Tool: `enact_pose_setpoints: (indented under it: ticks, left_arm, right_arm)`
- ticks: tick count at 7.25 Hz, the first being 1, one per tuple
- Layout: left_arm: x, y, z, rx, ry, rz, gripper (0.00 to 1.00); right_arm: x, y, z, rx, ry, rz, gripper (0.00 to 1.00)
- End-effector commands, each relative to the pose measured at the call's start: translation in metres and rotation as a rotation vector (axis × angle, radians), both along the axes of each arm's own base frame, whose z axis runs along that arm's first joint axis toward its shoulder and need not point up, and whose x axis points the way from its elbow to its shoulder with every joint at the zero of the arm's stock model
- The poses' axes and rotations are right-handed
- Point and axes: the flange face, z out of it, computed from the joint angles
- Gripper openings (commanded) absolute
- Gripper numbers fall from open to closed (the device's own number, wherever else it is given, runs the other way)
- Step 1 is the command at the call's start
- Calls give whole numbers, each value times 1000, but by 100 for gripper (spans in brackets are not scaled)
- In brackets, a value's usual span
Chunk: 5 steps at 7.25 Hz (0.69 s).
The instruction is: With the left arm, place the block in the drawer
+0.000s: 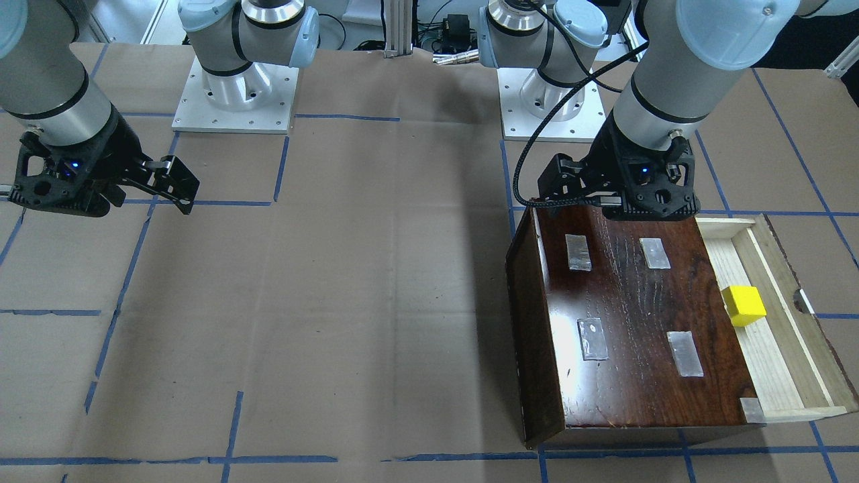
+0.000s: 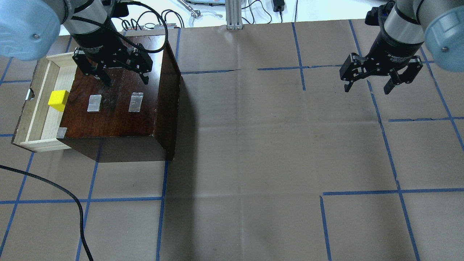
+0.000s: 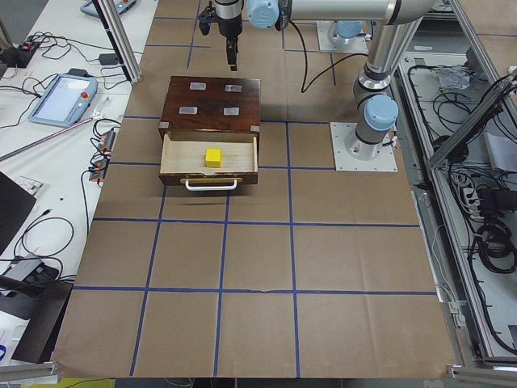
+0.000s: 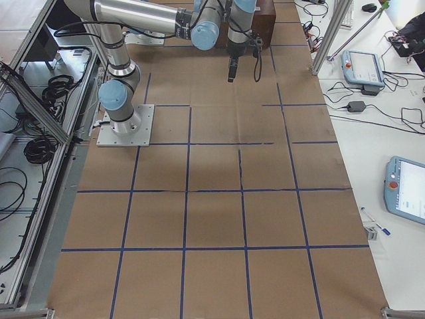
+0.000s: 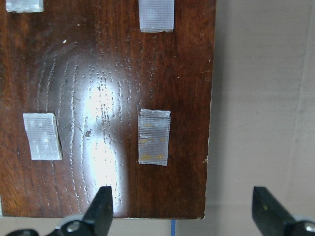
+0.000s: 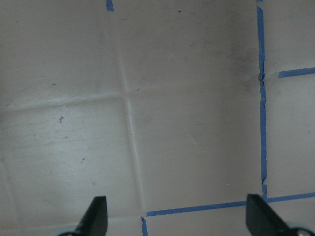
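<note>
The yellow block [image 2: 58,100] lies in the pulled-out pale-wood drawer [image 2: 36,119] of the dark-brown box [image 2: 119,108]; it also shows in the front view [image 1: 743,306] and the left side view [image 3: 213,157]. My left gripper [image 2: 125,76] is open and empty, above the box top near its back edge, apart from the block. In the left wrist view one fingertip hangs over the edge of the glossy top with tape patches [image 5: 154,136], the other over bare table. My right gripper [image 2: 368,87] is open and empty, far off over bare table.
The drawer [image 1: 772,322] has a dark front panel with a notch [image 1: 802,300]. A loose black cable [image 2: 54,188] hangs in front of the top camera. Brown paper with blue tape lines [image 2: 384,145] covers the table.
</note>
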Motion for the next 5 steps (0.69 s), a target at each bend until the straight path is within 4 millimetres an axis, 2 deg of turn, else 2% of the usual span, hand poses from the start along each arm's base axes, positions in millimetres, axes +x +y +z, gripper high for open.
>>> enact_pose_setpoints:
  ticks: [1, 5]
  left_arm:
    - [0, -1, -2, 1, 2, -1, 99]
    - [1, 0, 4, -10, -1, -1, 99]
  right_arm:
    - [0, 0, 0, 0, 0, 0, 100]
    - [0, 0, 1, -1, 0, 0, 100]
